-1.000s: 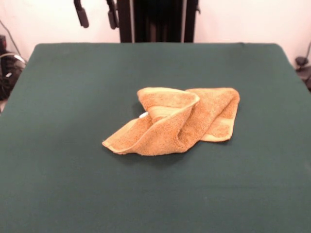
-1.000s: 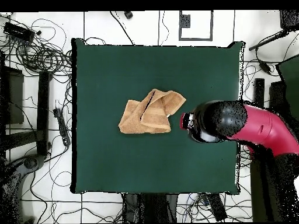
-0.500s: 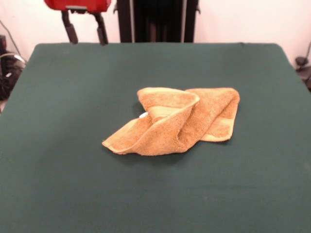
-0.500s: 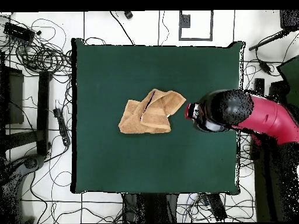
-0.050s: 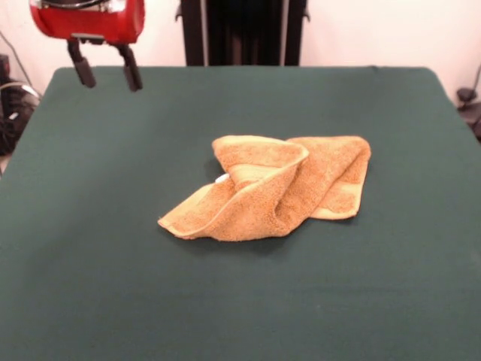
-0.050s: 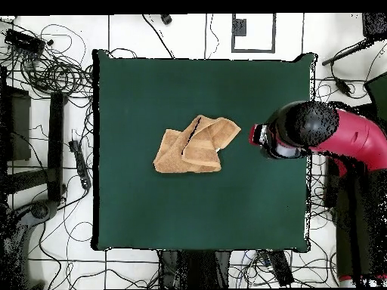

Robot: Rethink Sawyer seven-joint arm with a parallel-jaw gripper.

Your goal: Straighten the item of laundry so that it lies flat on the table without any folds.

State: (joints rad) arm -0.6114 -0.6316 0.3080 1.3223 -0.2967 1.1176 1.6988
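The claw (image 5: 104, 72) hangs in the air above the far left part of the table (image 5: 98, 248) as the front view shows it, and it holds nothing: its two dark fingers (image 5: 131, 70) point down and stand apart, with free space between them, so it is released. Above the fingers there is the red body of the arm (image 5: 89, 18). From above, the same arm (image 6: 344, 143) comes in from the right side, and its black round head covers the claw, so the fingers cannot be seen there. The towel (image 5: 269, 188) lies well apart from the claw, lower and to the right of it in the front view, about in the middle of the green table; in the overhead view the towel (image 6: 195, 143) is to the left of the arm's head, not touching it. The towel is golden-tan and it is not flat: it is folded over itself, with one layer rolled across another and a paler woven band (image 5: 342, 201) along the edge on the side far from the claw. A small white tag (image 5: 222, 178) looks out from under the fold on the side nearer to the claw; it is too small to read, and I can see no brand or other writing on the towel, the arm or the table. Around the table (image 6: 136, 211), on the floor, many black cables (image 6: 53, 72) lie in loops.
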